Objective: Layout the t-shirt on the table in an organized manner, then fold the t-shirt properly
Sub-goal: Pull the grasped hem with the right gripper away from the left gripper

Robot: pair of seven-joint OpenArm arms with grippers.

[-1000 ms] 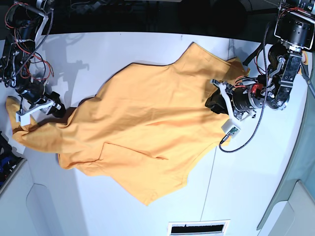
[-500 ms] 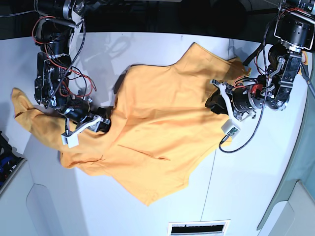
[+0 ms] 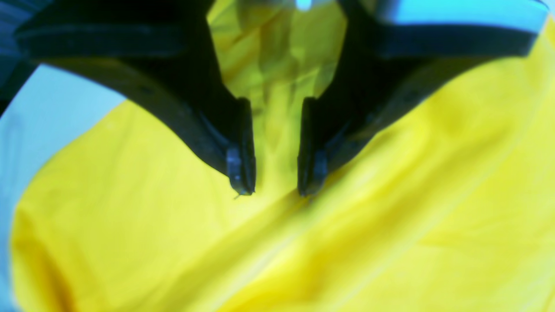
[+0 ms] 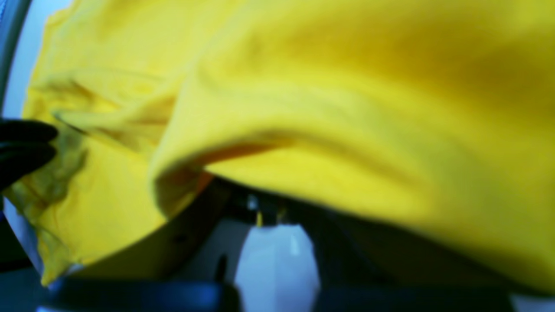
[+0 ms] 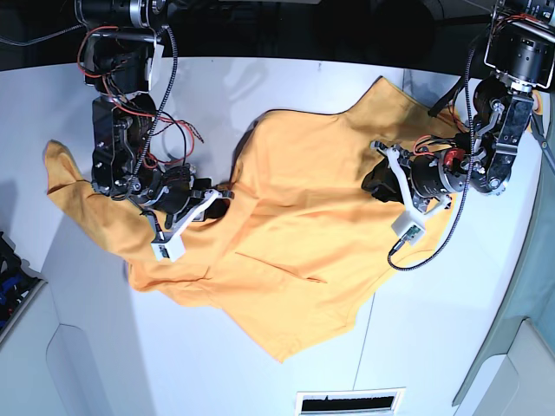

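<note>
Hovering over the bright orange cotton t-shirt (image 3: 390,225) with the left gripper (image 3: 275,173) tips, half-parted. Draping cloth over the right gripper, grip unclear. Dragging the shirt rightward across the wide white table (image 5: 286,82) versus earlier; right gripper (image 5: 208,204) now tucked under a fold at the shirt's edge; layout unfinished.

One orange t-shirt (image 5: 286,234) lay on one white table (image 5: 486,295), with two robot arms present.

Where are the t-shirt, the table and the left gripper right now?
t-shirt (image 5: 295,217): base view, middle of its body.
table (image 5: 451,303): base view, bare top beside the hem.
left gripper (image 3: 271,190): left wrist view, midway between its tips.
</note>
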